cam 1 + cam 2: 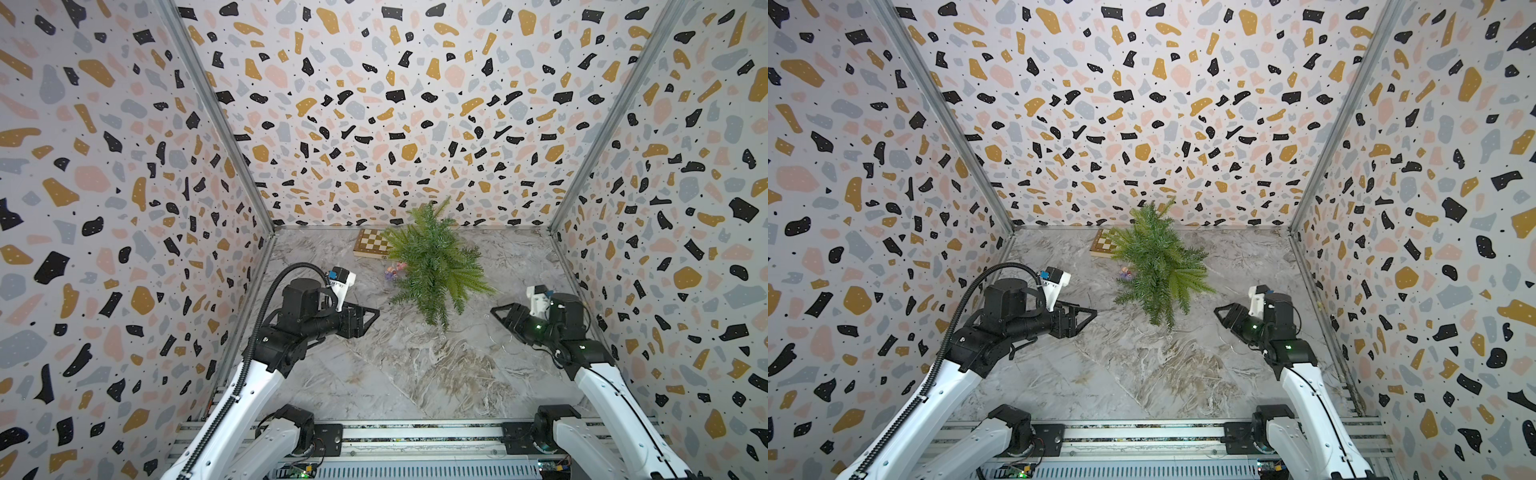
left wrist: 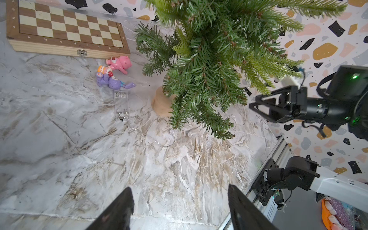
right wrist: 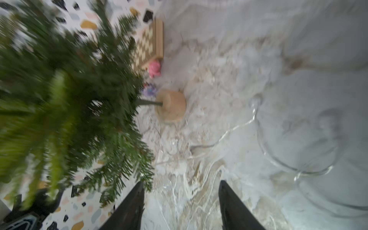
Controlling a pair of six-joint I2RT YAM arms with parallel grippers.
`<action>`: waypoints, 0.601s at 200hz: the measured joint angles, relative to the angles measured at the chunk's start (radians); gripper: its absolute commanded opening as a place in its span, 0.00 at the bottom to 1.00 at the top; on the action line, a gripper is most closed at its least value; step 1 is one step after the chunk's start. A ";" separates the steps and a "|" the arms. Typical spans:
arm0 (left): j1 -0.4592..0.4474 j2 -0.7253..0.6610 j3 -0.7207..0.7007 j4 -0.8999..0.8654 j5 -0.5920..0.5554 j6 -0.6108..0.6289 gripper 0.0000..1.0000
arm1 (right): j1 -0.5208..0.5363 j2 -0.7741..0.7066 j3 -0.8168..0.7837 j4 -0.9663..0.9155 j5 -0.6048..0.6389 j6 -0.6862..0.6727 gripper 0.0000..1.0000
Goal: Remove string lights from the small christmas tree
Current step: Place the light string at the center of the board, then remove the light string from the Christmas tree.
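my left claw (image 2: 179,201) (image 1: 375,312) is wide and empty, with nothing between the fingers, over bare marble table (image 2: 59,149). my right claw (image 3: 180,199) (image 1: 495,311) is also spread and empty; the right wrist view is blurred. the small christmas tree (image 1: 436,266) (image 1: 1158,266) stands upright toward the back of the table, tan base (image 2: 160,103) on the marble. in both top views the left claw is at 8 o'clock of the tree and the right claw at 4 o'clock, both clear of the branches. the string lights (image 2: 172,137) (image 3: 237,128) lie loose on the marble, about 5 o'clock of the base. they are thin clear loops partly under the lowest branches. can't tell if any strand sits in the needles. clear battery box (image 2: 120,105) lies near the base. chessboard (image 1: 372,245) is at 10 o'clock of the tree by the back wall. pink and purple toy figures (image 2: 115,73) lie between the chessboard and the battery box.
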 measured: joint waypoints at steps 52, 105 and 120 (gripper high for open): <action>0.000 0.003 0.000 -0.006 -0.004 0.000 0.74 | 0.103 0.123 -0.131 0.219 -0.052 0.168 0.55; 0.000 0.003 0.000 -0.007 -0.008 -0.001 0.74 | 0.175 0.193 -0.194 0.459 -0.057 0.399 0.51; 0.000 0.003 0.000 -0.007 -0.008 -0.001 0.74 | 0.189 0.238 -0.196 0.510 -0.055 0.457 0.51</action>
